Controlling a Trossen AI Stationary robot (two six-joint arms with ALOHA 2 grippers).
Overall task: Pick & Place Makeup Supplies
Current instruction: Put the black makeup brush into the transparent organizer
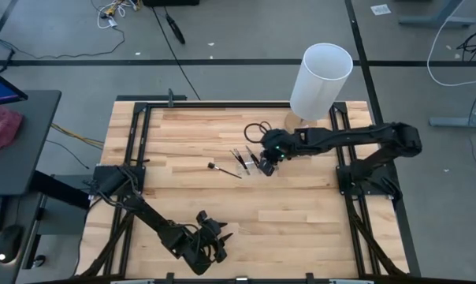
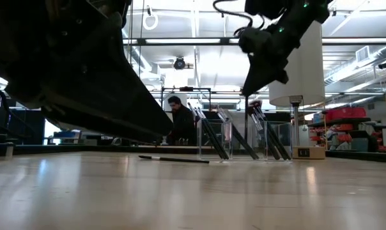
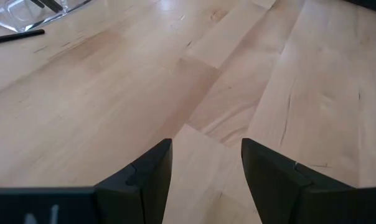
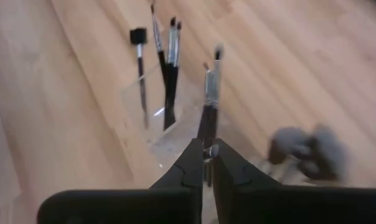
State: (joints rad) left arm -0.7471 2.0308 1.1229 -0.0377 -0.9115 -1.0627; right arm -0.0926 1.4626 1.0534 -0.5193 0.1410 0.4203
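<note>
A small clear holder (image 1: pixel 248 162) (image 4: pixel 166 127) stands mid-table with several thin dark makeup brushes (image 4: pixel 169 62) (image 2: pixel 212 134) leaning in it. One more brush (image 1: pixel 224 170) (image 2: pixel 174 158) lies flat on the wood left of the holder. My right gripper (image 1: pixel 267 162) (image 4: pixel 206 155) (image 2: pixel 247 91) hangs over the holder, slanting down from the right, shut on a brush. My left gripper (image 1: pixel 216 239) (image 3: pixel 206 158) waits open near the table's near edge and touches nothing. My right gripper pinches a dark-handled brush (image 4: pixel 210 93) between its two fingers, at the silver ferrule. The brush hangs down from the fingers, its handle end away from them, over the holder. The fingers hide its other end.
A tall white cylinder lamp (image 1: pixel 321 77) (image 2: pixel 298 57) stands behind the right arm near the far edge. A black cable loop (image 1: pixel 258 130) lies beside it. Black frame rails (image 1: pixel 139 134) run along both sides. A person (image 2: pixel 179 121) sits in the room beyond. Bare wood lies between the arms.
</note>
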